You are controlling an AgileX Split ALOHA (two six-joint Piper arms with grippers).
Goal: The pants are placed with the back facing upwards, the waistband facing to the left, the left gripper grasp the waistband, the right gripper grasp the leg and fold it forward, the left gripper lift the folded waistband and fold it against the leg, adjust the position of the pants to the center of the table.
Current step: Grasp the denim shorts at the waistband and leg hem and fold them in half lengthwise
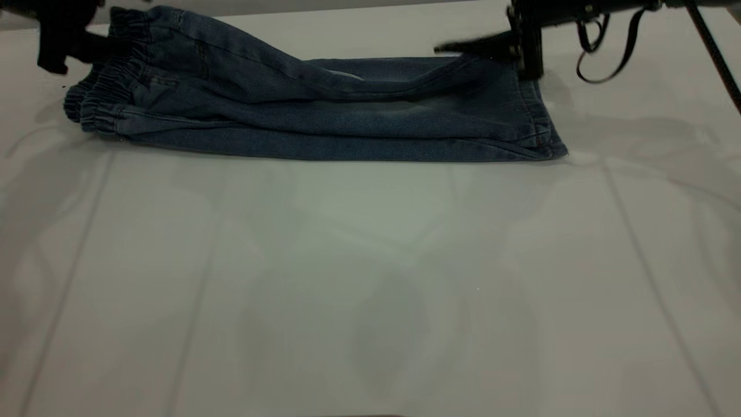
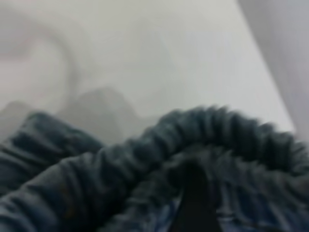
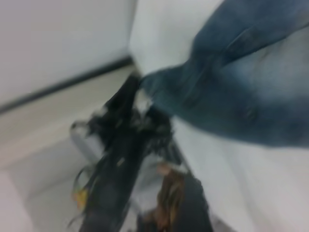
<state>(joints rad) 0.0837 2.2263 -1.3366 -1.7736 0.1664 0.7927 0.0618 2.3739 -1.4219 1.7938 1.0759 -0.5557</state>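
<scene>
The pants (image 1: pixel 324 116) lie folded lengthwise at the far side of the white table (image 1: pixel 370 278), waistband (image 1: pixel 107 95) to the left. My left gripper (image 1: pixel 98 49) is shut on the waistband's upper layer and holds it a little off the table. In the left wrist view the ruched waistband (image 2: pixel 145 159) fills the picture around one dark finger (image 2: pixel 193 203). The upper leg (image 1: pixel 405 75) runs as a raised ridge toward my right gripper (image 1: pixel 521 55), which hangs at the hem end. In the right wrist view the denim leg (image 3: pixel 241 82) sits apart from my gripper, with bare table between.
A black cable loop (image 1: pixel 602 52) dangles from the right arm, and a dark slanted rod (image 1: pixel 715 52) stands at the far right. The pants lie close to the table's far edge. A dark tangle of hardware and cables (image 3: pixel 120 150) shows beyond the table edge.
</scene>
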